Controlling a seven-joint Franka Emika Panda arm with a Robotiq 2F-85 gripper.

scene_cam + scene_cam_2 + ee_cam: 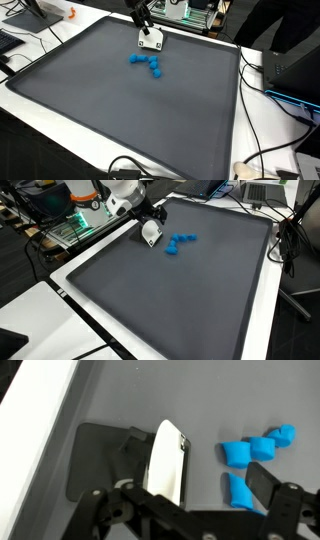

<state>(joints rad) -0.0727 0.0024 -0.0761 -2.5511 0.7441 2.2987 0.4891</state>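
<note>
While I stand by the bench and read the wrist view from its left side across, first comes the white table edge [35,420]. After it lies the dark grey rubbery mat [110,400] that covers nearly the whole top, with a flat black plate on it. Next along is the white rounded plastic piece [167,460], a narrow pale shape with a small dark mark near its upper end. It rests on the mat close to the far rim, directly under the arm. The black two-fingered pincer [147,30] hangs right over it with its jaws spread wide, one finger to each side. As far as I can make out neither finger touches the piece, so the pincer has hold of nothing. Furthest right sit the small bright blue foam blocks [255,450], a loose cluster just beside the white piece but apart from it. One of them lies near the right-hand finger [272,495]. To my eye the work in hand is on the white piece, and doing it well means keeping the pincer centred over it and travelling straight up or down. Any drift to the right would likely nudge the blue blocks. The piece looks smooth and slim, so I would expect one finger brushing it alone to tip or slide it.
</note>
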